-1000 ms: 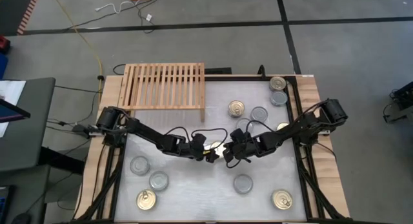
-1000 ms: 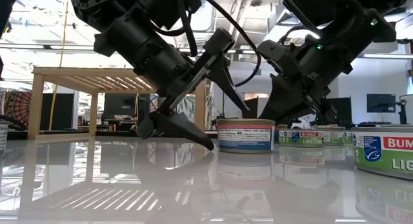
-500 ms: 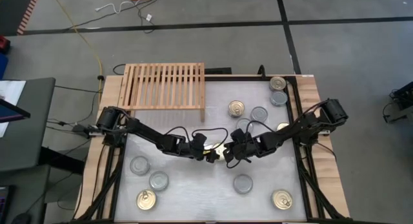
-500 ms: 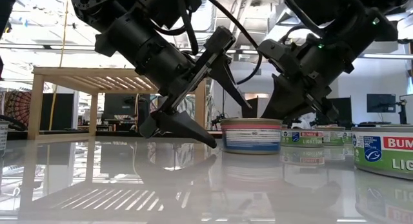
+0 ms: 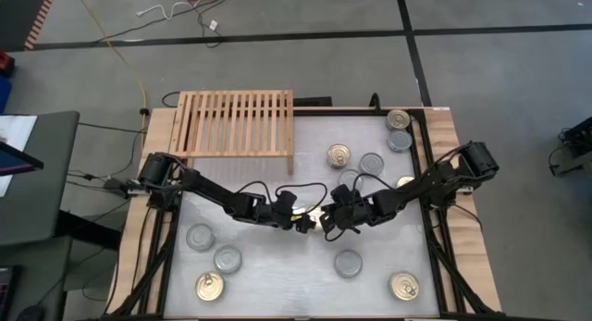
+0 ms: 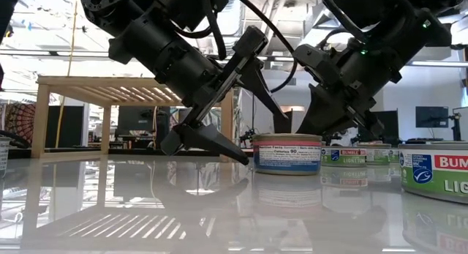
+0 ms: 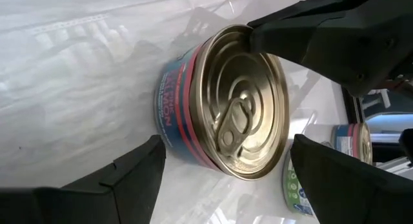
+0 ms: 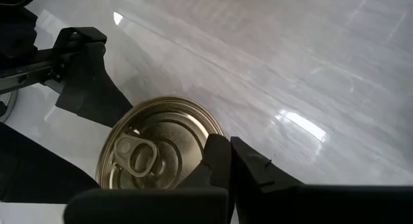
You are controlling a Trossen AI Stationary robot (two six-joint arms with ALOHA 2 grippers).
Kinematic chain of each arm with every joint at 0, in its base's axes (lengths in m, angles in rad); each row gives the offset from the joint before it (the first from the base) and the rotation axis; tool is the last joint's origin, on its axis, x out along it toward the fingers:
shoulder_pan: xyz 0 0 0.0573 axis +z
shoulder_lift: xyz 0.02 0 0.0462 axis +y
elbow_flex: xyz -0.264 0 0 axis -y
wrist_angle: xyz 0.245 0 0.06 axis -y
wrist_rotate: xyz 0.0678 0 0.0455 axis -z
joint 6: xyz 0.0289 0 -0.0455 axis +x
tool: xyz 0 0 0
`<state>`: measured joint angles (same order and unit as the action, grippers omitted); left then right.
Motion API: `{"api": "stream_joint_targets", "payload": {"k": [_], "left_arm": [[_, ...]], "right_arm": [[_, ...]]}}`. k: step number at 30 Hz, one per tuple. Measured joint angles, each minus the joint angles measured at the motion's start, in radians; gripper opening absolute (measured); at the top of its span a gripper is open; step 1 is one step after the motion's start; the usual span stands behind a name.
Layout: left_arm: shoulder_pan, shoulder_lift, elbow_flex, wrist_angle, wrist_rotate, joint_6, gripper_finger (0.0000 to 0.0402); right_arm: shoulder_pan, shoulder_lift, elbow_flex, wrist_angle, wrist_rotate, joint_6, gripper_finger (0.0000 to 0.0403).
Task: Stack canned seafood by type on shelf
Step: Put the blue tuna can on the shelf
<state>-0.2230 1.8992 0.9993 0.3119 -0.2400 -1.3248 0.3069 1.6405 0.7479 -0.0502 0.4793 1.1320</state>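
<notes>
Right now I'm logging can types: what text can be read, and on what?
"Nutrition Facts": centre can, low view; the fine print below is too small.
"BUMBLE": can behind it.
"BUM", "LIG", cut off: can at the right edge.
"SALMON": side of the gold-topped can, left wrist view, partly blurred.

Approx 6 gold-top tins (image 5: 339, 155), approx 6 silver-top tins (image 5: 348, 263), 1 shelf (image 5: 233, 123).

Gold pull-tab tin (image 7: 219, 114), red-and-blue label, stood upright mid-surface. Other tins sat upright and single: three at the near-left (image 5: 214, 259), two at the near-right (image 5: 348, 263), several at the far-right (image 5: 399, 120). Slatted light-wood shelf (image 5: 233, 123) sat far-left, carrying no tins.
</notes>
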Motion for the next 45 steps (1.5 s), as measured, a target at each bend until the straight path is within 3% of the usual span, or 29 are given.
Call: {"api": "stream_joint_targets", "payload": {"k": [16,45], "left_arm": [[-0.005,0.000,0.000,-0.007,0.030,-0.022,0.0318],[-0.010,0.000,0.000,-0.006,-0.031,-0.089,0.0318]], "right_arm": [[0.000,0.000,0.000,-0.003,0.000,0.012,0.0024],[0.000,0.001,0.000,-0.041,0.000,0.051,0.0022]]}}
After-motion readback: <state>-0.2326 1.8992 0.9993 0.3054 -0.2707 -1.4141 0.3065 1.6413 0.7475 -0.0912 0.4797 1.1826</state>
